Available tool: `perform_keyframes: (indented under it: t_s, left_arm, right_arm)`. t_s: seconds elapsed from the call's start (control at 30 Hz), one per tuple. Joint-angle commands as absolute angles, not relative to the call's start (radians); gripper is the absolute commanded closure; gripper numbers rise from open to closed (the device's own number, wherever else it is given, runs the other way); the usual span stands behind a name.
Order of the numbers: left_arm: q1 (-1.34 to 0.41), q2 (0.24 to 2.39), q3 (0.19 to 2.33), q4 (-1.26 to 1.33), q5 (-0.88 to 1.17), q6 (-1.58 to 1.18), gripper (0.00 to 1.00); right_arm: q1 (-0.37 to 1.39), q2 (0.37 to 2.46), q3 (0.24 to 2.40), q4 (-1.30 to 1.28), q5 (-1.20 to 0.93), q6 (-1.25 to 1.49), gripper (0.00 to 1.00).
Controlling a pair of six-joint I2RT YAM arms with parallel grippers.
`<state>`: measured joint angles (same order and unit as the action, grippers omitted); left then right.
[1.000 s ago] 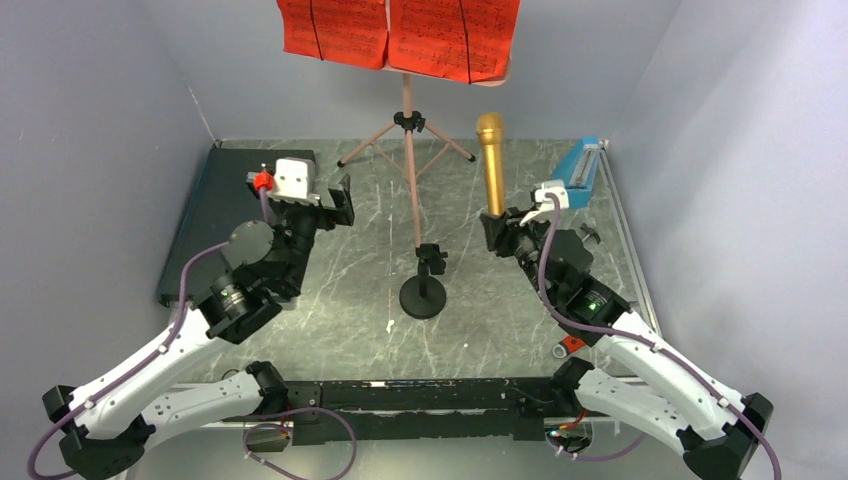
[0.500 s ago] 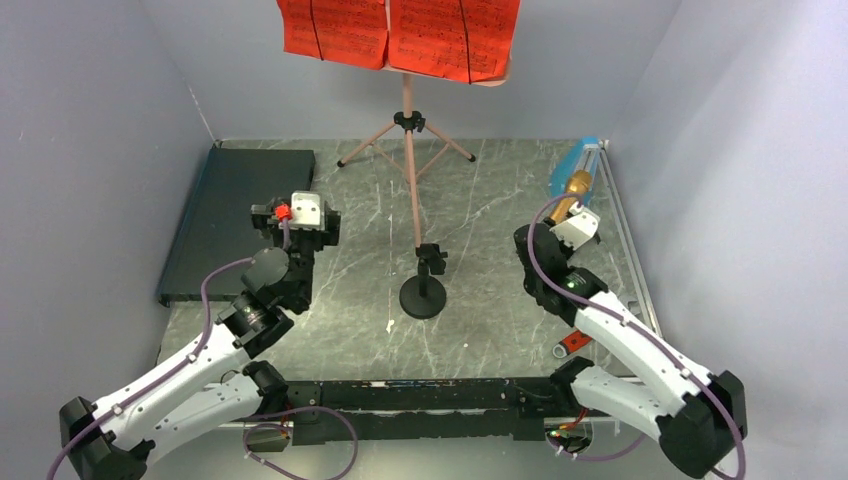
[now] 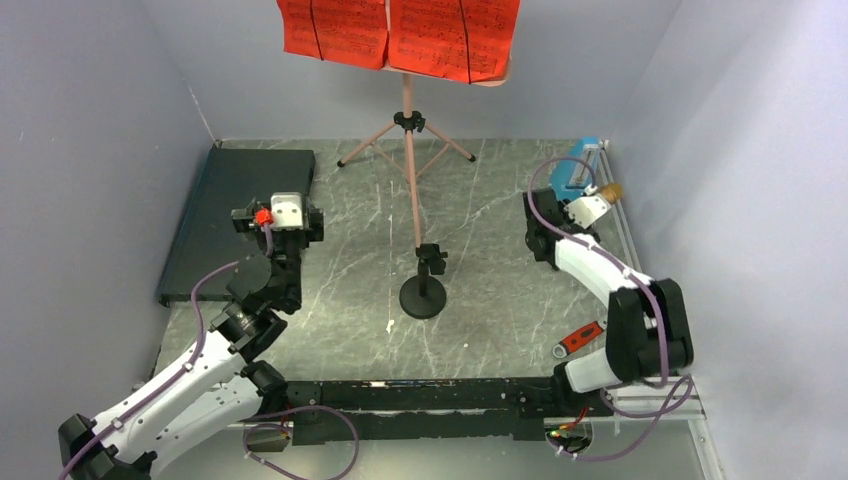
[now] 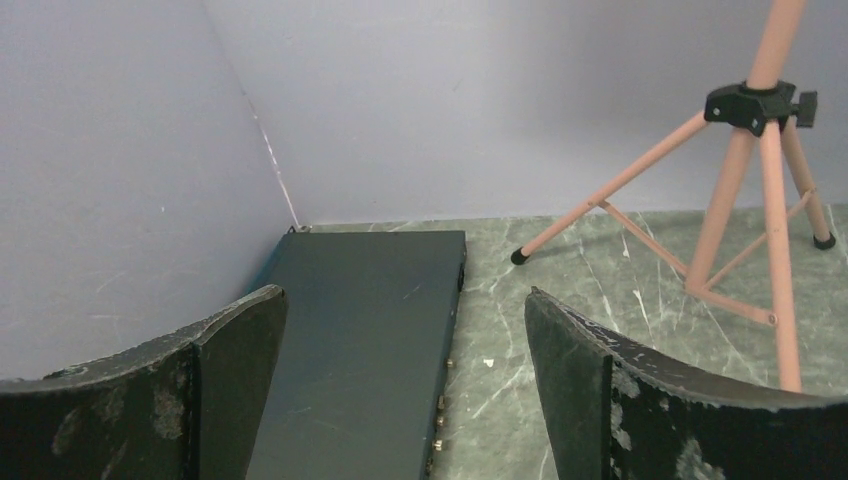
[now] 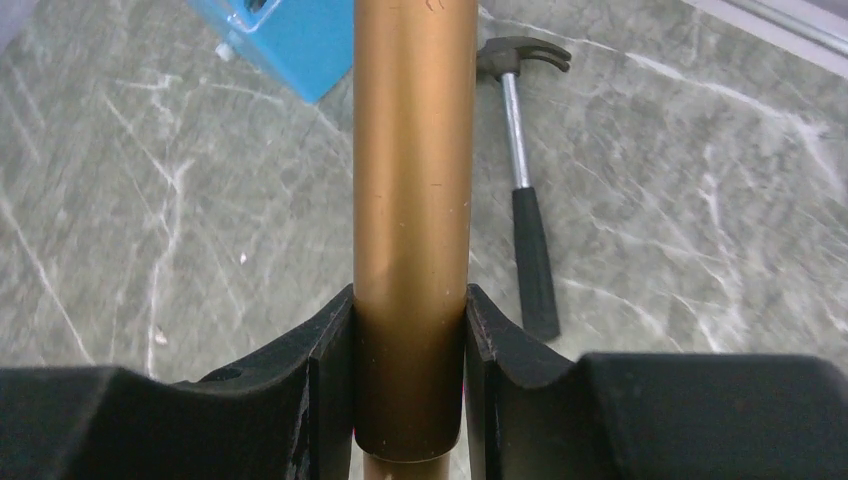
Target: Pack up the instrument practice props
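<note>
**A:** Where is the gold microphone now?

**B:** It is held in the right hand, with a finger pressed against each side of its barrel. A second ago it stood upright nearer the middle of the tabletop. The arm has since swung it out to the far right edge, tipped over, just beside the blue metronome.

**A:** What does that mean for the packing?

**B:** Its black round-base stand stands bare at the centre, so I'd judge the microphone is mid-carry and not yet stowed. The dark case lies well apart on the left, with its lid shut.

**A:** And the left hand?

**B:** It is spread wide and empty. It has drawn back a little and now hovers at the case's right edge.

**A:** Does any view show something the others miss?

**B:** The right wrist view shows a small hammer lying on the tabletop beyond the microphone. From above, the arm hides it. Only the overhead view shows the red sheet-music pages on the pink music stand, and the red-handled wrench near the right arm's base.
</note>
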<state>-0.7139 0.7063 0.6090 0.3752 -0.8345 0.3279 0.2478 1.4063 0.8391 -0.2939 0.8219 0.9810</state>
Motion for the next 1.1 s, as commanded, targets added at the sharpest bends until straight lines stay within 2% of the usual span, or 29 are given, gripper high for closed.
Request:
perform_keyframes:
  t_s: [0.0,0.23,0.53,0.67,0.97,1.07]
  left_arm:
    - [-0.675,0.689,0.632,0.357,-0.813,0.280,0.07]
    - [-0.648,0.701,0.649,0.297,-0.786,0.228,0.07]
    - [-0.640,0.701,0.652,0.284,-0.769,0.221,0.07]
    - [-0.638,0.697,0.652,0.278,-0.762,0.214,0.07]
    - [-0.635,0.697,0.657,0.260,-0.746,0.199,0.08]
    - [-0.634,0.695,0.657,0.258,-0.744,0.198,0.08]
  right_arm:
    - [0.189,1.516,0.969,-0.222,0.768,1.015,1.00]
    - [0.131,1.722,1.140,-0.341,0.728,1.114,1.00]
    - [0.093,1.857,1.183,-0.355,0.718,1.139,0.90]
    - [0.082,1.897,1.200,-0.353,0.711,1.113,0.81]
    - [0.080,1.893,1.206,-0.307,0.724,1.019,0.47]
    - [0.081,1.870,1.187,-0.316,0.726,1.022,0.40]
